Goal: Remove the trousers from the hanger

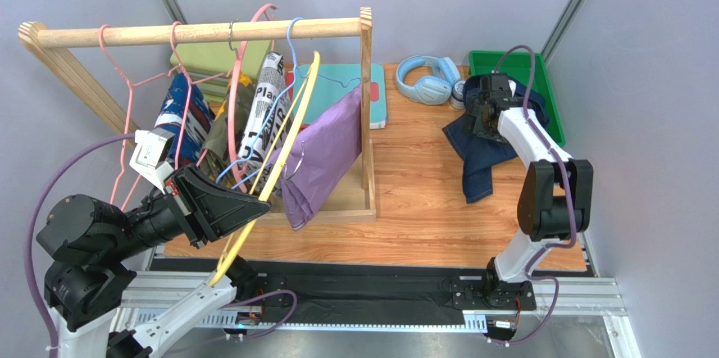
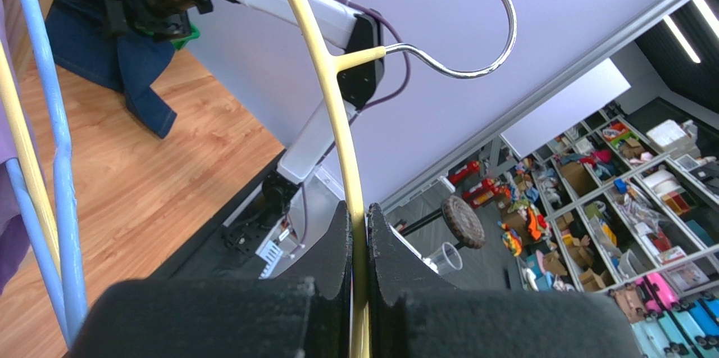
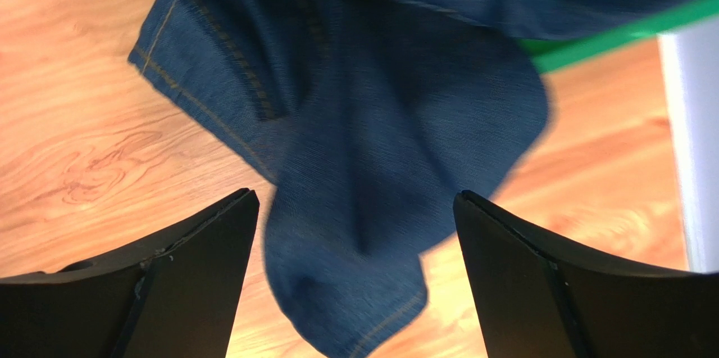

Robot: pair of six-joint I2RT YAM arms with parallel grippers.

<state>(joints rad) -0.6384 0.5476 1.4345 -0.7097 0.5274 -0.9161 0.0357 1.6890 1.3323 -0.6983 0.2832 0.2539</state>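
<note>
Wooden desk point(image 1: 422, 206), trousers point(image 1: 477, 164) at 2 o'clock, crumpled dark denim spilling off green bin point(image 1: 481, 59). Right claw point(image 3: 353, 198) apart above them. Left claw point(image 2: 359, 227) clamped on yellow hanger point(image 2: 333, 97); steel hook point(image 2: 498, 46) shows in left wrist and top views.

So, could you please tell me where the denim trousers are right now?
In the top view, the trousers lie at the far right of the table, spilling over the edge of the green tray, just right of the blue headphones.
</note>
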